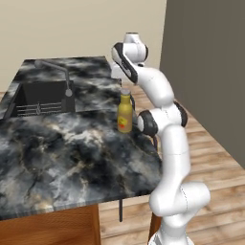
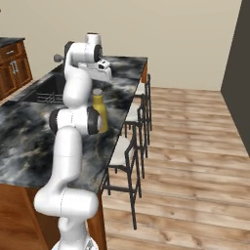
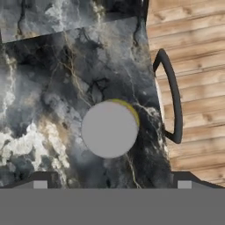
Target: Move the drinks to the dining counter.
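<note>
Tall yellow bottle with pale grey cap and orange-red label [image 1: 125,114] stands upright on the black-grey marbled stone top of the dining counter [image 1: 72,153], near its edge on the stool side, well apart from the sunken dark sink [image 1: 40,98].

My claw [image 3: 112,185] is spread wide and holds nothing. It hangs straight above the bottle, looking down on the round cap [image 3: 109,129], which sits midway between my two dark fingertips [image 3: 40,182]. No contact.

Handling, as I judge it: rigid plastic, light to moderate weight, smooth sides that may slip. Tall and narrow, so a nudge high up could tip it. Best hold is across the body below the shoulder; the cap is a poorer purchase.

Dark curved stool back [image 3: 172,96] lies just past the counter edge.
</note>
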